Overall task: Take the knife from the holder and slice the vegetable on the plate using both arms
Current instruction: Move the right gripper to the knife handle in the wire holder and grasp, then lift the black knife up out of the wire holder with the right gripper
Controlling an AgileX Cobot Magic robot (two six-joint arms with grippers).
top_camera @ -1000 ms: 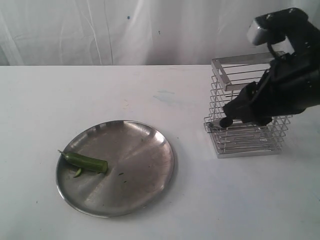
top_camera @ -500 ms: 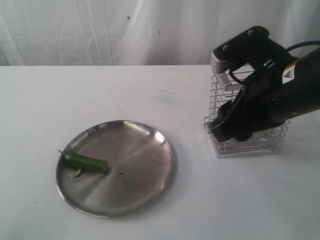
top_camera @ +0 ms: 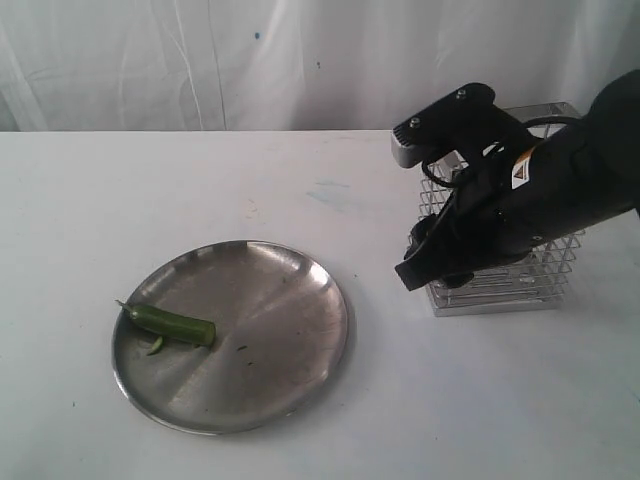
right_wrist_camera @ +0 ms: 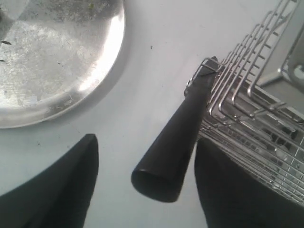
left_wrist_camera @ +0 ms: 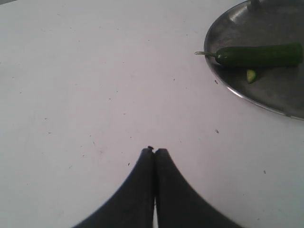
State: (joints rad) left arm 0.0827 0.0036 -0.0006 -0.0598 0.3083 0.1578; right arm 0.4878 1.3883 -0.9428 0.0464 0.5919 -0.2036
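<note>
The knife shows only its black handle [right_wrist_camera: 176,137], which sticks out from the low corner of the wire holder [right_wrist_camera: 247,114]; its blade is hidden. My right gripper [right_wrist_camera: 147,142] is open, with one finger on each side of the handle and not touching it. From outside, the right gripper [top_camera: 418,268] hangs low in front of the holder [top_camera: 545,272]. The green vegetable [top_camera: 172,323] lies at the left of the steel plate [top_camera: 290,290], with a small cut piece [left_wrist_camera: 251,75] beside it. My left gripper [left_wrist_camera: 154,151] is shut and empty over the table, apart from the vegetable [left_wrist_camera: 259,54].
White table all around, with a white curtain behind it. The plate's rim [right_wrist_camera: 114,57] lies close to the right gripper's side. The left arm is out of the exterior view. The plate rim [left_wrist_camera: 223,80] sits ahead of the left gripper.
The right arm has swung left and down across the front of the holder, bringing its open gripper around the knife handle. Plate and vegetable have not moved.
</note>
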